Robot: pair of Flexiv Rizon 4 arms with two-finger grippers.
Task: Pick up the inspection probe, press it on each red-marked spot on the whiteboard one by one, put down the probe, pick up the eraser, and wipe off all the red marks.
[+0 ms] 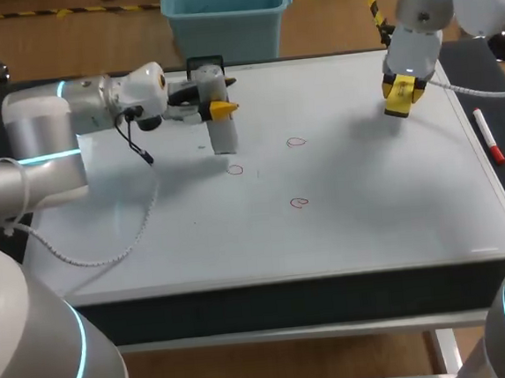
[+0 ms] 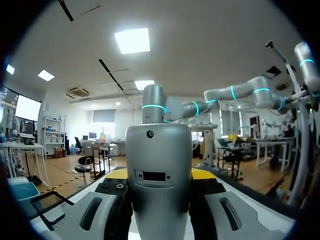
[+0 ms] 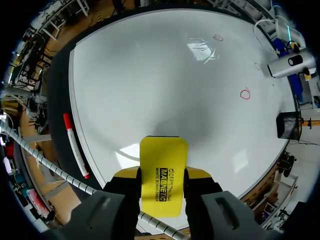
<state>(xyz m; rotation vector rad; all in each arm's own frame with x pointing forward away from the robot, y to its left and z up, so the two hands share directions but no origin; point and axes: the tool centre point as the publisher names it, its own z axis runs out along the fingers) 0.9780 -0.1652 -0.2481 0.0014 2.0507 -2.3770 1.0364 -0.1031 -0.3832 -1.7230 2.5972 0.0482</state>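
Probe (image 1: 221,137) is clamped in our left gripper (image 1: 223,97) over the far-left part of the whiteboard (image 1: 386,204), not put down yet. Our right gripper (image 1: 401,92) already grips the eraser (image 3: 163,170) above the whiteboard's far-right corner. Three red marks (image 1: 296,142) sit unwiped, so we reckon wiping's all left.

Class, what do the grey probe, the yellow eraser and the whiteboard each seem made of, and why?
Probe: likely moulded plastic, smooth satin grey shell with soft highlights.
Eraser: probably plastic, smooth yellow printed back.
Whiteboard: glossy coated panel; it reflects light patches.
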